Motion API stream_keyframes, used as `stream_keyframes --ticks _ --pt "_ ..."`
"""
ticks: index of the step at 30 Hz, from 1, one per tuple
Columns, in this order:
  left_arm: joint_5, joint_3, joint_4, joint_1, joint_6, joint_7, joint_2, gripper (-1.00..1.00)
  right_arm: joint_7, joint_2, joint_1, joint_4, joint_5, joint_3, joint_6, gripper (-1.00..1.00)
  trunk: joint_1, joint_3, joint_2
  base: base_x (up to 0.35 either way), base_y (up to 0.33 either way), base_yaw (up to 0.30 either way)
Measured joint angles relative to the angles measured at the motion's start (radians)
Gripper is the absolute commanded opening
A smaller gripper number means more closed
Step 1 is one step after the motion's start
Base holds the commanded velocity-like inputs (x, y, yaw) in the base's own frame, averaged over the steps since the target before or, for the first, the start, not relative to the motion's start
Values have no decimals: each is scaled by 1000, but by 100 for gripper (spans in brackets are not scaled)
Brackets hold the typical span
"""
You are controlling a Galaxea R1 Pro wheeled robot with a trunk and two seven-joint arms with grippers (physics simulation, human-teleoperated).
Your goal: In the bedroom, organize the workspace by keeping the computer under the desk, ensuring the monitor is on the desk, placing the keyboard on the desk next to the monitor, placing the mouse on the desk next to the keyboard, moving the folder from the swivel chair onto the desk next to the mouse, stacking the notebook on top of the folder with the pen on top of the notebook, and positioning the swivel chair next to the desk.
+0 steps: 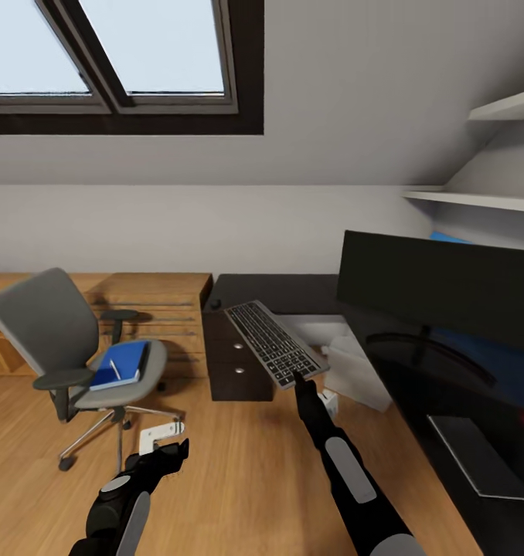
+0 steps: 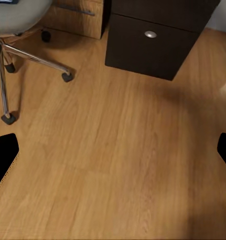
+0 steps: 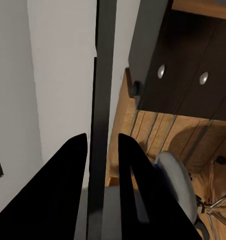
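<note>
The monitor point(image 1: 447, 293) runs off the right edge. On the swivel chair point(image 1: 69, 347), the folder point(image 1: 123, 363) carries something thin and white, too small to name. The desk point(image 1: 478, 463) is cut off at bottom right.

Keyboard point(image 1: 275, 342): slim, dark, grey-keyed, held in mid-air at its near end by the right gripper point(image 1: 298, 378), tilted. Beyond it, the glossy black desk point(image 1: 281, 292) with knobbed drawer unit; to the gripper's right, the black monitor point(image 1: 447, 286). Left of it, the grey swivel chair point(image 1: 57, 332) carries the blue folder point(image 1: 123, 363), with a white pen point(image 1: 114, 369) on top.
</note>
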Motion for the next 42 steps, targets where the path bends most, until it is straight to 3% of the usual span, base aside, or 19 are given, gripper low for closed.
stream_keyframes --ticks 12,22,42 --pt "0 -1 1 0 0 1 -2 100 -31 0 0 9 1 0 -19 -100 0 0 0 305 172 0" --pt "0 -3 3 0 -1 1 -2 100 -38 0 0 8 -2 1 -58 -100 0 0 0 319 31 0" --pt "2 -6 3 0 -1 -5 -2 100 -40 0 0 14 -1 -1 -59 -100 0 0 0 324 63 0"
